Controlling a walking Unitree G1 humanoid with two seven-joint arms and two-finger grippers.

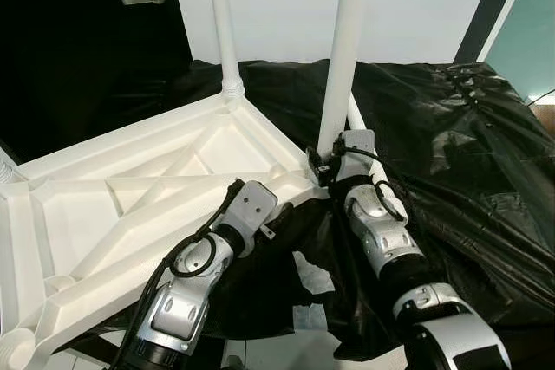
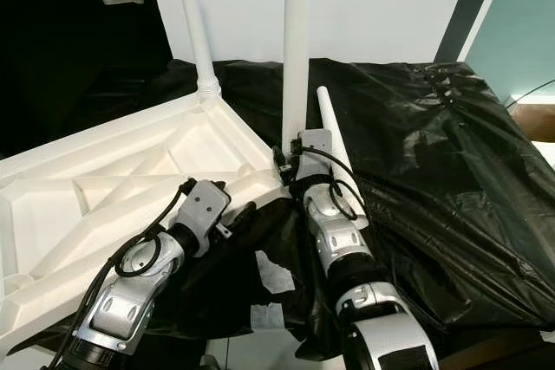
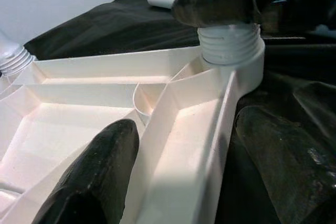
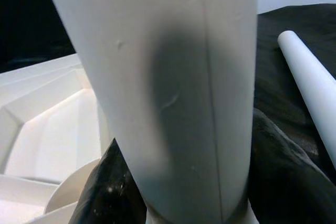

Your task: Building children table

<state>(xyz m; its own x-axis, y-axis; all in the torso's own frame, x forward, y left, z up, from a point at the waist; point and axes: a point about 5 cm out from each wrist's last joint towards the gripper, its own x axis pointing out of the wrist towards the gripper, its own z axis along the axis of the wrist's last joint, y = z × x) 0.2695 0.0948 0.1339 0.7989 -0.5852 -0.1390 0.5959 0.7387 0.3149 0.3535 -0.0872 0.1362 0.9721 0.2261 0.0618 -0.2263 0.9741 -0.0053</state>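
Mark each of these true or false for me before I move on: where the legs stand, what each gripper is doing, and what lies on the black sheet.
1. The right gripper is closed around an upright leg at the tabletop's corner. True.
2. The left gripper holds a leg. False: its fingers straddle the tabletop edge rib.
3. Two legs stand upright in the tabletop. True; the other is the far leg.
4. A spare leg lies on the black sheet. True.
5. The tabletop lies top side up. False: its ribbed underside faces up.
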